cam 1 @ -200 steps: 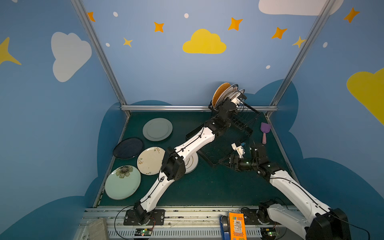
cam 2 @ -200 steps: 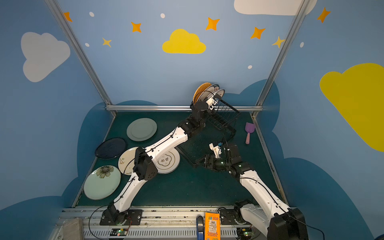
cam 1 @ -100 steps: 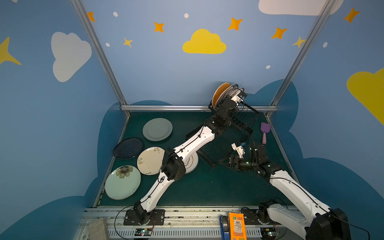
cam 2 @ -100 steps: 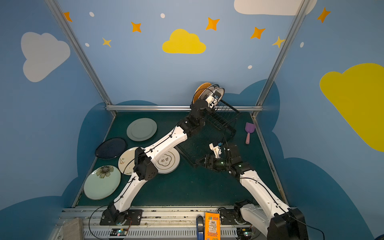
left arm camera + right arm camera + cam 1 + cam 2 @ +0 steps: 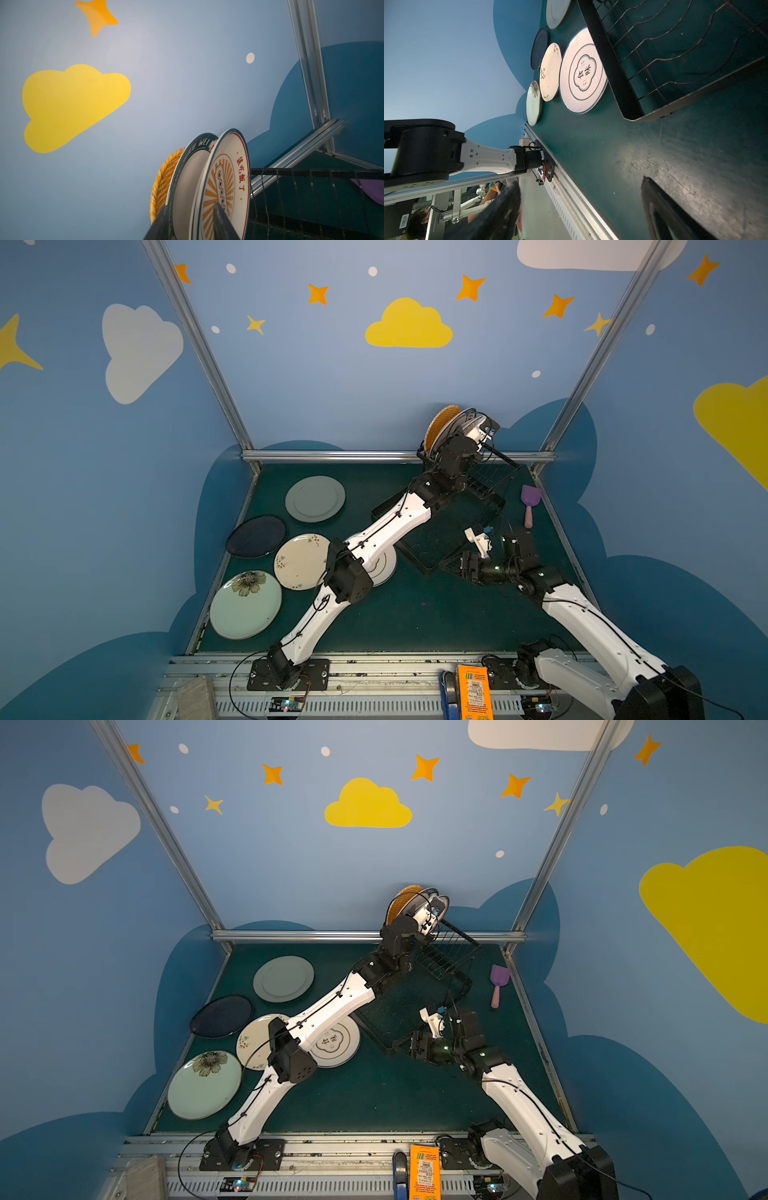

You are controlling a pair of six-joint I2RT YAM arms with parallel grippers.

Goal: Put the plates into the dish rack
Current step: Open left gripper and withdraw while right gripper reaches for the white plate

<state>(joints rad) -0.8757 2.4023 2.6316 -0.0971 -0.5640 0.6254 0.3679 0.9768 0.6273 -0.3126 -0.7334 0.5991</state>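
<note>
The black wire dish rack (image 5: 451, 531) stands at the back right. Three plates stand upright in its raised part: an orange-patterned one (image 5: 164, 176), a teal lettered one (image 5: 187, 182) and a sunburst one (image 5: 228, 176). My left gripper (image 5: 192, 216) is open at their lower edge, one finger behind the teal plate and one in front of the sunburst face. Flat on the mat lie grey-green (image 5: 315, 498), navy (image 5: 256, 536), cream (image 5: 301, 561), mint (image 5: 245, 605) and black-outline white (image 5: 336, 1044) plates. My right gripper (image 5: 580, 182) hangs open and empty by the rack's front corner (image 5: 633, 116).
A purple scoop (image 5: 530, 502) lies on the mat right of the rack. An orange box (image 5: 473, 691) sits on the front rail. Blue walls with metal posts enclose the mat on three sides. My left arm (image 5: 386, 531) stretches over the white plate.
The left gripper's jaws have spread apart around the plates standing in the rack. The right arm has shifted slightly.
</note>
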